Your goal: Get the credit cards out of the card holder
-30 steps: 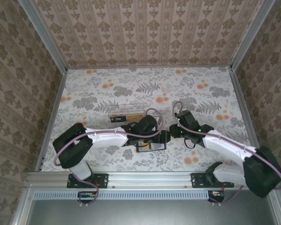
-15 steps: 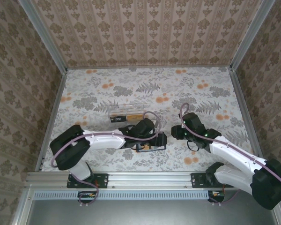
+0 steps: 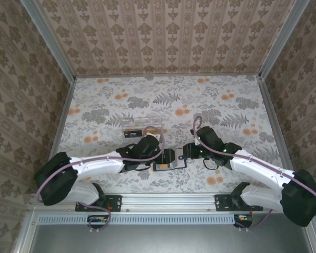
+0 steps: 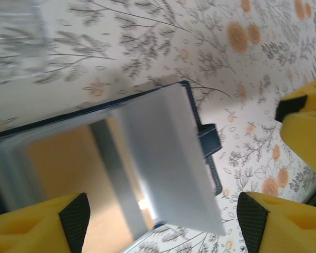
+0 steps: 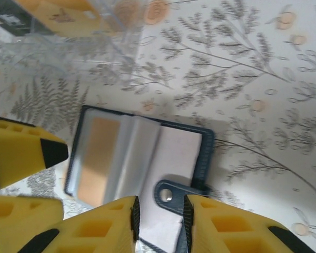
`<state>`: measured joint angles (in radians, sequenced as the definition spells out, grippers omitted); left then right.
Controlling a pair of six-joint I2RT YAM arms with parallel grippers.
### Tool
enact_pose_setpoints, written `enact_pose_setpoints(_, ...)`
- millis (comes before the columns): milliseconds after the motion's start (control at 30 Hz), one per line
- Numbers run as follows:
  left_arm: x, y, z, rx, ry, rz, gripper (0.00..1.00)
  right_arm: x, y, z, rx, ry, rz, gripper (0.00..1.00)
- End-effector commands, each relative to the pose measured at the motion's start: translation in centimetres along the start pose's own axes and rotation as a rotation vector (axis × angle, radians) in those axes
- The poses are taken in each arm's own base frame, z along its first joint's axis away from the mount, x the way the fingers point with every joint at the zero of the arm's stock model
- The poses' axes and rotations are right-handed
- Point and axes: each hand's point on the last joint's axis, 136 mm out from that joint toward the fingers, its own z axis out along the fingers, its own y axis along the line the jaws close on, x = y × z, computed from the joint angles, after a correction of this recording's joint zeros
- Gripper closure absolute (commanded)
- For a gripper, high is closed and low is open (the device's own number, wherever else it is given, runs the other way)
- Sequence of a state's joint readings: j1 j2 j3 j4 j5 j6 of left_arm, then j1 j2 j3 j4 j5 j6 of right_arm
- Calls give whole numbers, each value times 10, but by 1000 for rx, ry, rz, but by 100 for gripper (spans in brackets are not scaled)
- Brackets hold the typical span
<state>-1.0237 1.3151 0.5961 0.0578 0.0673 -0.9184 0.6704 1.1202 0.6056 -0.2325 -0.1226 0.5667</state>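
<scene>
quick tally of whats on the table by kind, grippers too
dark navy bifold card holder: 1
clear rectangular plastic box: 1
yellow-jawed grippers: 2, left gripper and right gripper
total: 4

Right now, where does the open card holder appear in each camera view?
Top external: the card holder lies low centre.
Left wrist: card holder open, centre-left.
Right wrist: card holder lower centre, its snap tab between the fingers.
Shared landmark: the clear plastic box, upper left in both wrist views.
</scene>
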Motion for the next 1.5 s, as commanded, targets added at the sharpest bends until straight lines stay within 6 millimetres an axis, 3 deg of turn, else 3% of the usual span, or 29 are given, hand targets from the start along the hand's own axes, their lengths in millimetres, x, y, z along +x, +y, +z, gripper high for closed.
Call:
enact_pose_setpoints(0, -5, 26, -18, -77, -58, -45, 26, -11, 30, -4, -61, -8, -12, 67)
enact_pose_setpoints(200, -4, 65, -48, -163, -131, -110, 31, -9, 61, 6, -75, 55, -42, 67)
enact_pose_setpoints(400, -1, 79, -60, -178, -157, -127, 33, 7, 84, 36, -54, 159, -73, 69)
enact_pose_setpoints(567, 1, 75, -54, -154, -137, -127, 33, 24, 68, 56, 36, 250, -58, 72)
enact_pose_setpoints(800, -2, 48, -34, -93, -96, -81, 37, 37, 35, 58, 126, 280, -37, 73)
enact_pose_setpoints(900, -1, 37, -22, -84, -70, -59, 43, 42, 29, 66, 108, 296, -15, 76)
enact_pose_setpoints(1033, -1, 28, -8, -80, -39, -40, 68, 46, 27, 75, 74, 307, 12, 77)
enact_pose_setpoints(1133, -2, 26, -1, -91, -27, -32, 78, 46, 25, 80, 52, 307, 44, 76)
enact_pose_setpoints(1467, 9, 44, 18, -156, 31, -46, 84, 49, 17, 90, -36, 310, 162, 73)
